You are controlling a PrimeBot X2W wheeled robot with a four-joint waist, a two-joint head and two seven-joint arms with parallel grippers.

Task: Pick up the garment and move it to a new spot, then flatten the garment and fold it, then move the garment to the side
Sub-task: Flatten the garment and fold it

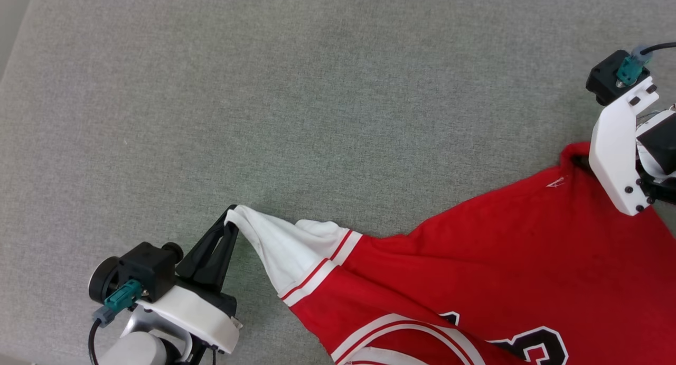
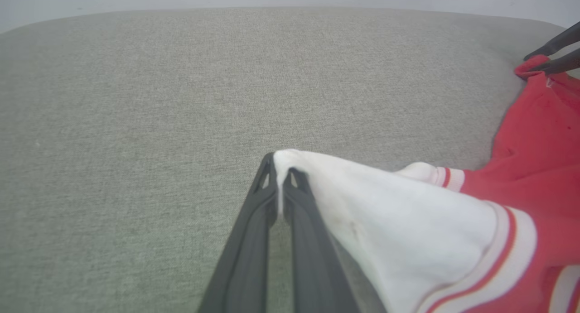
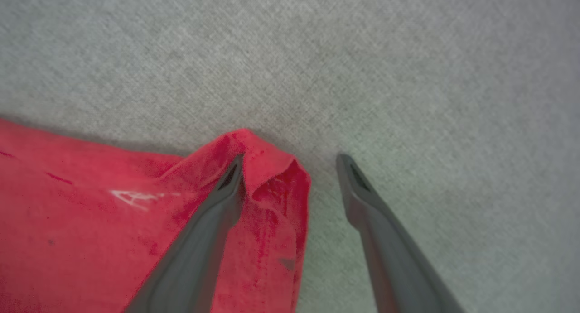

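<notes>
The garment [image 1: 475, 259] lies lower right on the grey surface [image 1: 264, 90]. The left gripper [image 1: 231, 220], lower left, pinches its white sleeve [image 1: 274, 249] tip. The right gripper [image 3: 291, 160] stands open at its red corner.

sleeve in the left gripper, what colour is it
The sleeve is white, with thin red stripes along its seam; clearest in the left wrist view.

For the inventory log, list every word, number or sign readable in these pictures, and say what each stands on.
"3": black numeral outlined in white, on the red garment, partly cut off by the picture's bottom edge.
Second numeral left of it: only a corner shows, unreadable.
Small white mark near the garment's red corner: too blurred to read.
</notes>
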